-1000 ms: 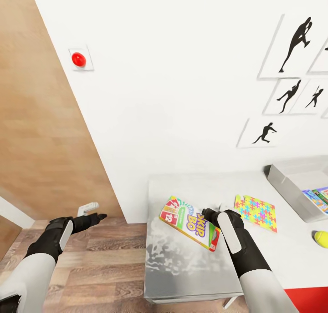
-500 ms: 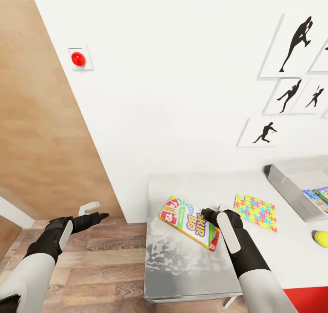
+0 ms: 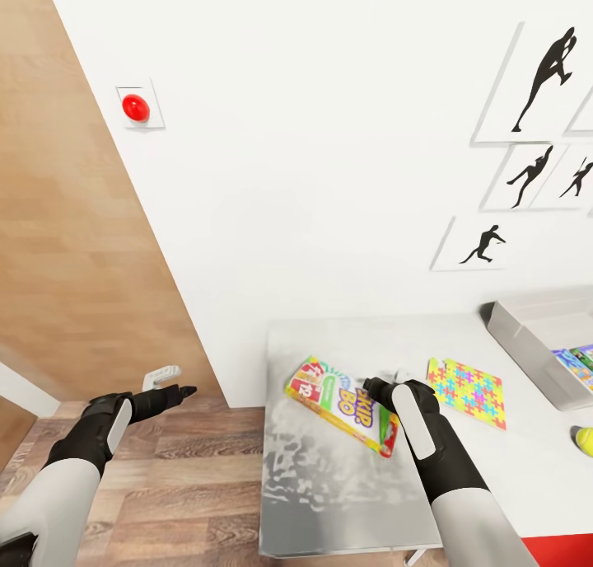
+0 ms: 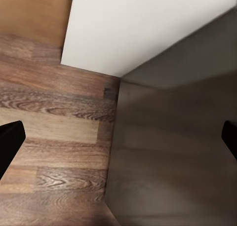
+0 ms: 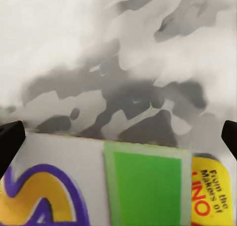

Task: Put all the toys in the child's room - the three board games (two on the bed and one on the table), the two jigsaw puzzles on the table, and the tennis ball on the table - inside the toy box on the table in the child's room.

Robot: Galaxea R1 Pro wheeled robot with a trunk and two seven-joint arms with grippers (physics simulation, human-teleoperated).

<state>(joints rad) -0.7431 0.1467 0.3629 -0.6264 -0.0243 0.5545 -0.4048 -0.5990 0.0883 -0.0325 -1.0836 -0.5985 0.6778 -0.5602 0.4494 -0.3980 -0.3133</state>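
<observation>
Jaws on my left gripper [image 3: 185, 392] look spread wide over the wood floor [image 3: 165, 484], holding nothing. On the bench [image 3: 329, 484] I count one board game [image 3: 338, 398], tilted, one jigsaw puzzle [image 3: 467, 391], one toy box [image 3: 527, 340], one tennis ball [image 3: 585, 441]. My right gripper [image 3: 375, 386] hangs over the game's edge, jaws parted wide; contact I can't tell.

Yellow-purple-green board game [image 3: 343, 404], multicoloured jigsaw puzzle [image 3: 467, 391], mottled grey-white table [image 3: 329, 484]
</observation>
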